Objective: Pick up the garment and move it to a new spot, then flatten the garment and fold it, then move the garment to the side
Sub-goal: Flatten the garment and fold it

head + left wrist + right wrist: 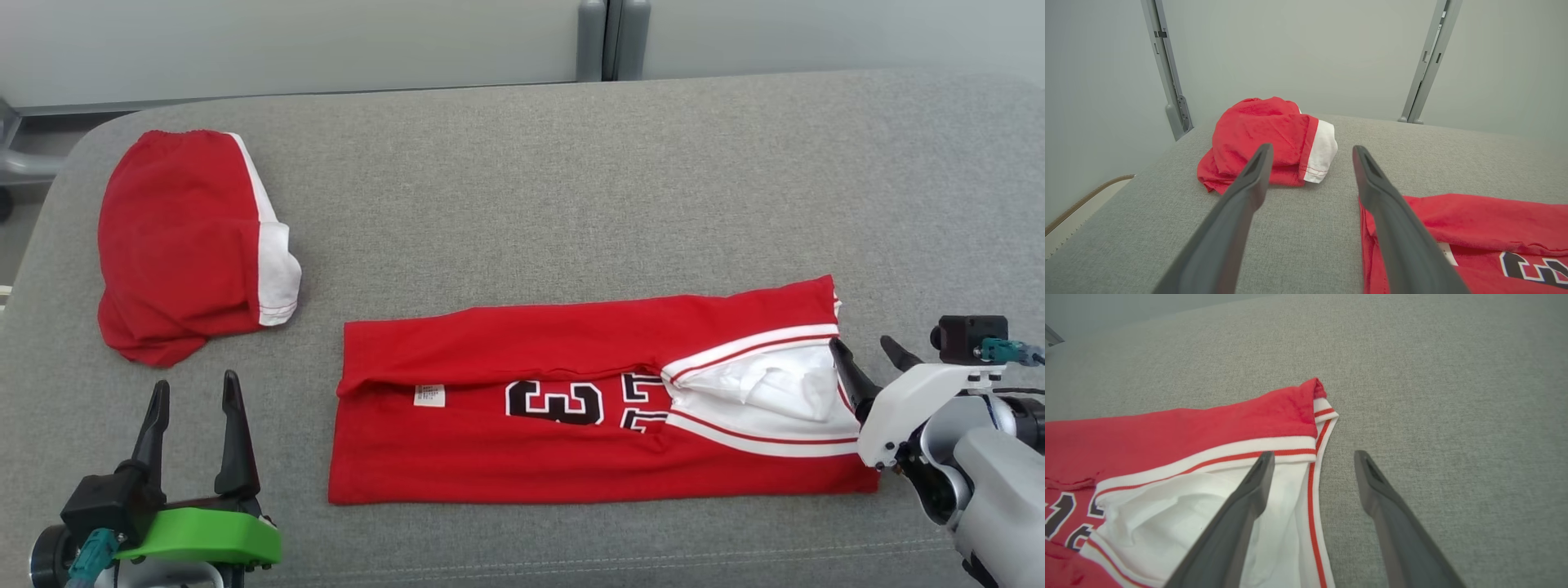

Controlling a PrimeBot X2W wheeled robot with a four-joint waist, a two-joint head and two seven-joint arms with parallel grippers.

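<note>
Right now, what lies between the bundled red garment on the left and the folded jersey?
Nothing: just bare grey upholstery separates the bundled red garment from the folded jersey. The head view shows it, and the left wrist view too.

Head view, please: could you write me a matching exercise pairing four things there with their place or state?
1. jersey
2. bunched red garment
3. left gripper
4. right gripper

A. jaws open at the jersey's white-trimmed end
B. far left of the grey cushion
C. folded lengthwise, centre
D. jaws open over bare cushion, near left

Pairs: 1-C, 2-B, 3-D, 4-A
</note>
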